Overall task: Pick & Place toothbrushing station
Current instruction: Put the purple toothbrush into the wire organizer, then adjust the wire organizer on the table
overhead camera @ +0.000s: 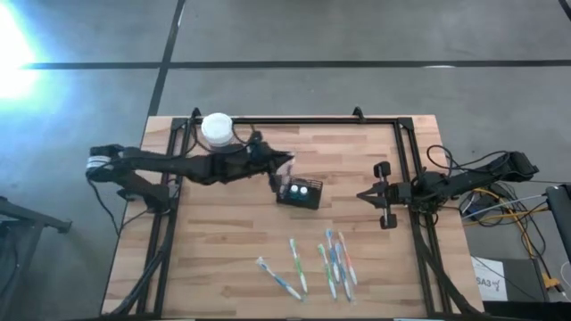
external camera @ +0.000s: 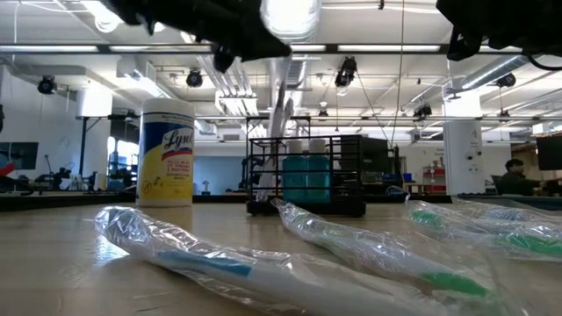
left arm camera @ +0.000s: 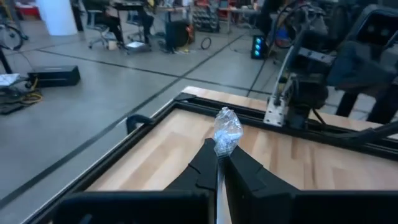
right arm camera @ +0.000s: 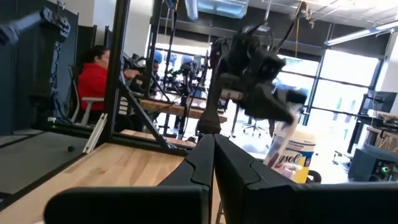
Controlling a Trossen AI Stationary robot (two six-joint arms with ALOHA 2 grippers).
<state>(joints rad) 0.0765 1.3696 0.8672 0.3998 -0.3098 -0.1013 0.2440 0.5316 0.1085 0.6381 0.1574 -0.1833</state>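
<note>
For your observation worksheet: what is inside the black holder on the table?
Inside the black holder, the low view shows two teal blocks with white tops, seen from above as two white caps. A wrapped toothbrush enters from above. The slotted sides hide the floor.

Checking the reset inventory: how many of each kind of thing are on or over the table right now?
Loose toothbrushes lying wrapped on the table: 6 (the right-hand ones overlap, so this is approximate)
Held toothbrush, wrapped, in the left gripper: 1
Black holder: 1
Wipes canister: 1
Total: 9
</note>
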